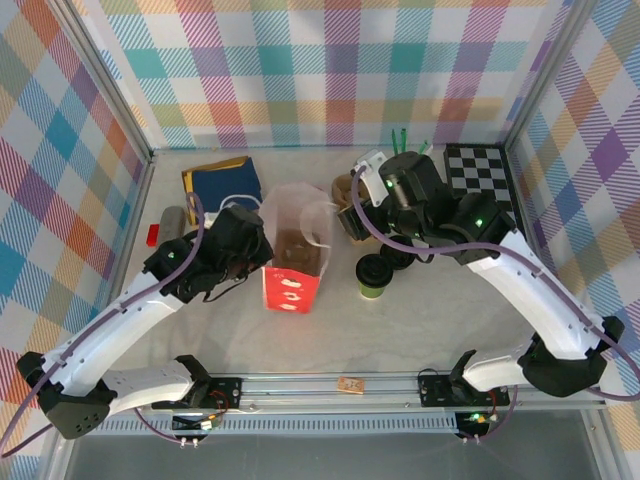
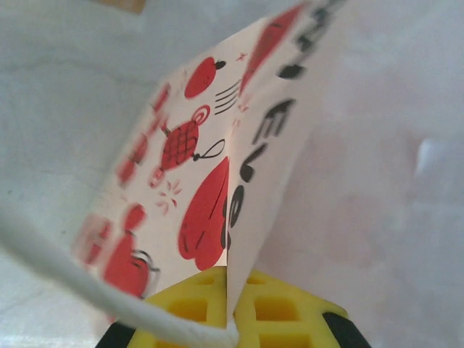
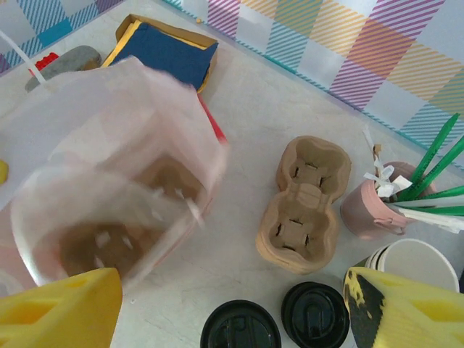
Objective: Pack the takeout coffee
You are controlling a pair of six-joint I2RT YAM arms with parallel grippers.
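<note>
Blurred bag (image 3: 123, 167), cropped takeout coffee (image 3: 240, 330)

The left arm (image 1: 130, 320) rose from its base at the near left corner and curved inward to the right, its dark wrist (image 1: 215, 255) low and pointing toward the table's middle. The left gripper (image 1: 258, 248) was closed, its yellow fingers (image 2: 275, 312) pressed together on a wall of the bag (image 2: 217, 167) in the left wrist view. The right arm (image 1: 540, 290) climbed from the near right corner, bent at the elbow (image 1: 480, 218) and reached back to the left, wrist raised. The right gripper (image 1: 352, 212) faced down with its yellow fingers (image 3: 61, 308) spread wide apart, gripping nothing.
</note>
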